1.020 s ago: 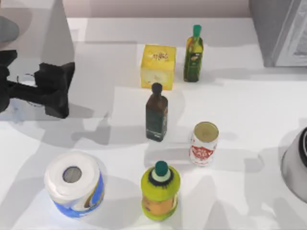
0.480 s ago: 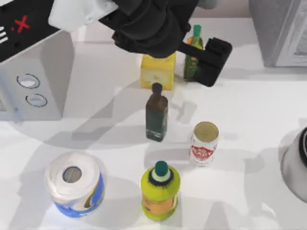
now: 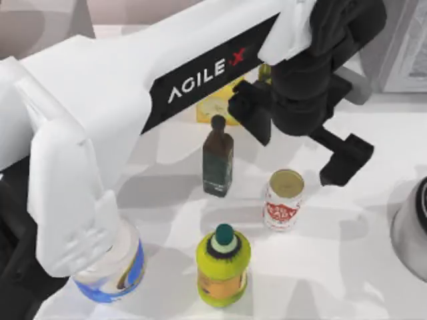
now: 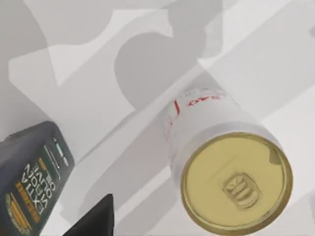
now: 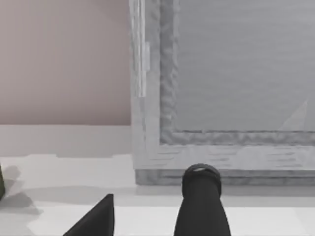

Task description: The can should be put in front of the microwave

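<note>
Two arms are fitted at the desk (image 3: 373, 200), and from above the white left arm is seen stretched across it from the left edge. The left gripper (image 3: 297, 150) hangs just above and behind the can (image 3: 283, 199), its black fingers (image 3: 343, 160) spread apart and not touching the can. The can stands upright right of the desk's centre, beside the dark bottle (image 3: 217, 160) and behind the yellow-green bottle (image 3: 223, 265). A paper roll (image 3: 117, 270) sits near the front left corner, partly under the arm.

From the left wrist, the can (image 4: 224, 167) is seen from above with its gold top, and the dark bottle (image 4: 32, 184) is nearby.

From the right wrist, a grey appliance (image 5: 226, 88) is faced at the desk's back right corner; the right gripper (image 5: 147, 216) has its fingers (image 5: 202, 201) held apart.
</note>
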